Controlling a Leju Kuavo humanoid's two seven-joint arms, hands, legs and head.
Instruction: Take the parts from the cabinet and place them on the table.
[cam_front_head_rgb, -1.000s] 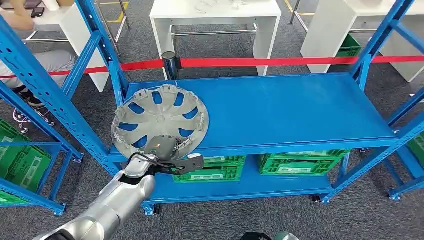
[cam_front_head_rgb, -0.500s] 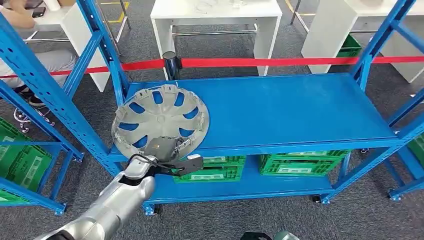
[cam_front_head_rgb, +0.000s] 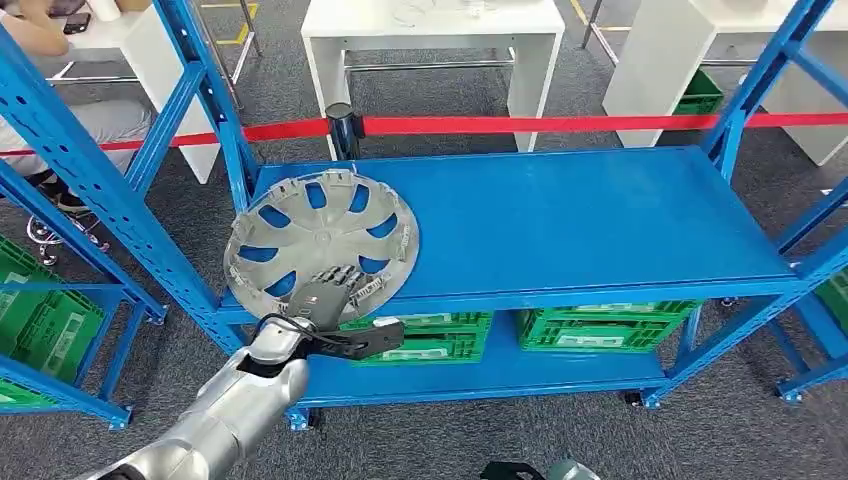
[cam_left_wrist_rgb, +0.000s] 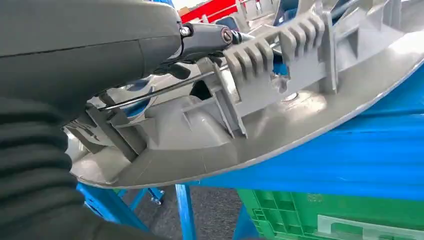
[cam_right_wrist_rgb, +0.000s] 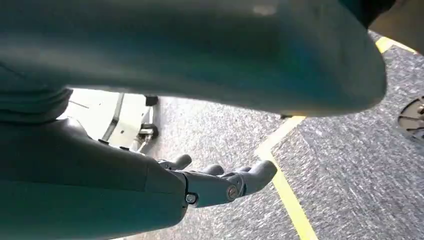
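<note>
Hubcap (cam_front_head_rgb: 320, 238) lay left of centre in head frame, overhanging blue shelf (cam_front_head_rgb: 600, 220) edge. My left hand (cam_front_head_rgb: 325, 292) had fingers (cam_front_head_rgb: 345, 276) straight over rim, not pinching it. Right hand (cam_right_wrist_rgb: 220, 182) hung loosely spread, holding nothing.

My left arm (cam_front_head_rgb: 235, 405) is a rounded silver tube with a black cable looping at the wrist. My left hand (cam_front_head_rgb: 322, 296) is dark grey with black fingers. My right hand (cam_right_wrist_rgb: 210, 182) has grey fingers pinned by small screws.
</note>
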